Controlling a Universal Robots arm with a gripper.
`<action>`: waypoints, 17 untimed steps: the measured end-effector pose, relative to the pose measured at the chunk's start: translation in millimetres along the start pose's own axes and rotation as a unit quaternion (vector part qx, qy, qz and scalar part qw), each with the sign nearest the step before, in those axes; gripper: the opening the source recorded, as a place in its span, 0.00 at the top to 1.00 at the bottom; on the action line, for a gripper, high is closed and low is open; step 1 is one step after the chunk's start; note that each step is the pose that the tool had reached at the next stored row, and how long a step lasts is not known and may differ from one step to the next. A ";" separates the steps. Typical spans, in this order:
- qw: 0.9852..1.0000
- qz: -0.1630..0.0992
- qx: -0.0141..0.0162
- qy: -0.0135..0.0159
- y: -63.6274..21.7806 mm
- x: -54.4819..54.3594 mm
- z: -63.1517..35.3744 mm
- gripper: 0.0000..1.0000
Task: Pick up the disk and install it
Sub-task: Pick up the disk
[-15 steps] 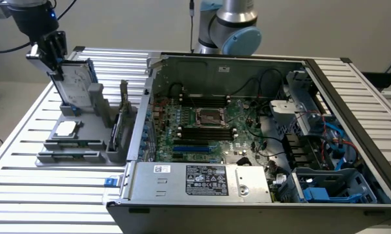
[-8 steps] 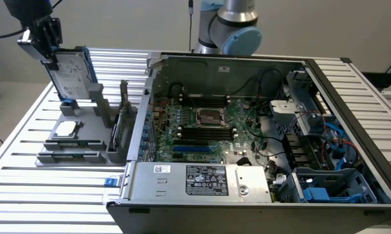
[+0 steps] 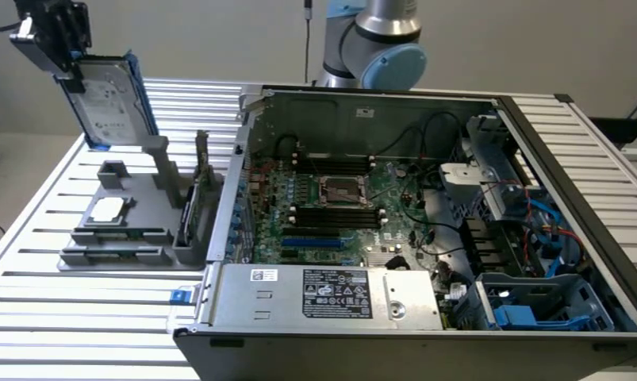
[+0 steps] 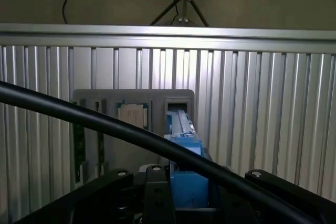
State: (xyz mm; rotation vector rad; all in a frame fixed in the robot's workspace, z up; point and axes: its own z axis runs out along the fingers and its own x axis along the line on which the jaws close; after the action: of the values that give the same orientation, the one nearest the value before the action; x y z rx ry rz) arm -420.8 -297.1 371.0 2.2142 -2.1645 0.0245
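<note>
The claw [image 3: 68, 70] pinches the top end of the disk [image 3: 106, 99] and holds it in the air above the grey holder [image 3: 128, 226] on the slatted counter [image 3: 43, 317], to the exterior view's left of the open computer case [image 3: 403, 222]. The disk hangs upright, its long axis near vertical and slightly tilted, with its lower end pointing at the holder.
</note>
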 end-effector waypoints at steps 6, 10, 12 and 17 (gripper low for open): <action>1.000 0.000 0.000 0.000 -0.7 1.2 -27.0 0.68; 1.000 -0.002 0.000 0.000 -10.6 2.2 -45.7 0.68; 1.000 -0.002 -0.001 -0.001 -19.1 2.8 -54.9 0.68; 1.000 -0.004 -0.001 -0.003 -37.1 3.7 -67.3 0.68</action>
State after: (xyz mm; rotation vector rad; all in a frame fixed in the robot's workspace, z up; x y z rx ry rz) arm -382.3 -297.1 437.6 2.2247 -2.1587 0.0165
